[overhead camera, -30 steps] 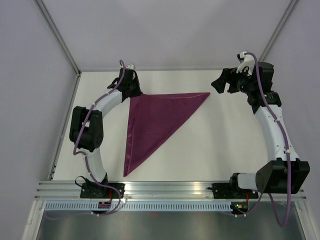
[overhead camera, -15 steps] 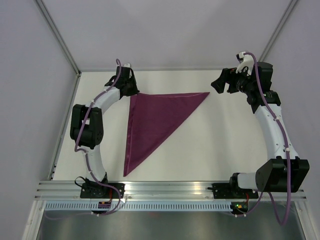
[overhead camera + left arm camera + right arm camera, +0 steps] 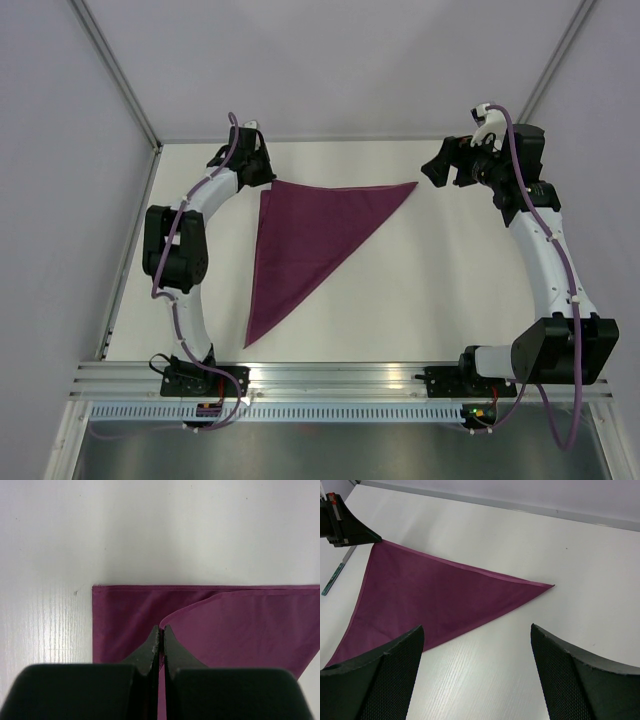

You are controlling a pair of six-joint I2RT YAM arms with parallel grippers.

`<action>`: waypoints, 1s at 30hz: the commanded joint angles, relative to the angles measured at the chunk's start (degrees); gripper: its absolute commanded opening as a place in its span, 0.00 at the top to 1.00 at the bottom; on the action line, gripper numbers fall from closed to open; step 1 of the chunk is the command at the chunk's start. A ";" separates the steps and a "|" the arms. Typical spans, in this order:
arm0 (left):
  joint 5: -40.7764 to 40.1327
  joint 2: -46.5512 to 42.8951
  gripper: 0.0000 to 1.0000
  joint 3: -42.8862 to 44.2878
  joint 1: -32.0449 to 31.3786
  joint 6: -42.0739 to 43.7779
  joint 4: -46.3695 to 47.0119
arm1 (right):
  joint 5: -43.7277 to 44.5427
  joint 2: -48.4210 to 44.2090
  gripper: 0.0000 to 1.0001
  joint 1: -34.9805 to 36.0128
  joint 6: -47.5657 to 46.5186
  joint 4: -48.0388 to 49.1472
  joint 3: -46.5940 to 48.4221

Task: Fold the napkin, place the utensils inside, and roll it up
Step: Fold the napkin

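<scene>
The magenta napkin [image 3: 300,240] lies folded into a triangle on the white table, one tip toward the near edge and one toward the right. My left gripper [image 3: 262,177] is at its far left corner. In the left wrist view the jaws [image 3: 161,628] are shut on the upper layer of the napkin [image 3: 240,625], which lifts in a curve off the lower layer. My right gripper [image 3: 440,170] hovers open just past the right tip; its wrist view shows the wide fingers [image 3: 476,627] over bare table near the napkin [image 3: 435,600]. A utensil with a dark green handle is in view at the left, beyond the napkin's far left corner.
The white table [image 3: 430,290] is bounded by grey walls at the back and both sides. An aluminium rail [image 3: 340,375] with both arm bases runs along the near edge. The left arm's black gripper body [image 3: 347,527] shows at the far corner.
The left gripper has moved a little toward the back left corner, drawing the napkin's corner with it. The right arm has barely moved.
</scene>
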 commanded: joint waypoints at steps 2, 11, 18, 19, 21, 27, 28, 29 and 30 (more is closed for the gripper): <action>1.37 0.91 0.98 2.58 0.72 1.01 -1.40 | 0.53 0.48 0.09 0.33 -0.26 -0.96 0.08; 0.93 1.70 0.98 2.58 0.98 1.19 -1.67 | 0.53 0.92 0.09 0.59 -0.35 -1.14 0.08; 0.84 2.58 0.98 2.58 1.51 1.19 -1.75 | 0.53 1.19 0.09 0.68 -0.52 -1.40 -0.01; 0.93 2.58 0.98 2.58 1.51 1.19 -1.67 | 0.53 1.19 0.09 0.68 -0.52 -1.40 0.08; 0.75 2.93 0.98 2.50 1.51 1.27 -1.67 | 0.53 1.27 0.09 0.86 -0.44 -1.31 0.08; 0.49 3.55 0.98 2.41 1.68 1.27 -1.67 | 0.53 1.71 0.09 1.03 -0.70 -1.49 0.08; 0.32 3.72 0.98 2.41 1.68 1.27 -1.67 | 0.53 1.71 0.09 0.94 -0.70 -1.49 0.08; 0.23 3.81 0.98 2.41 1.60 1.27 -1.58 | 0.53 1.89 0.09 1.03 -0.70 -1.58 0.08; 0.14 3.81 0.98 2.41 1.68 1.19 -1.67 | 0.53 1.89 0.09 1.12 -0.70 -1.58 0.08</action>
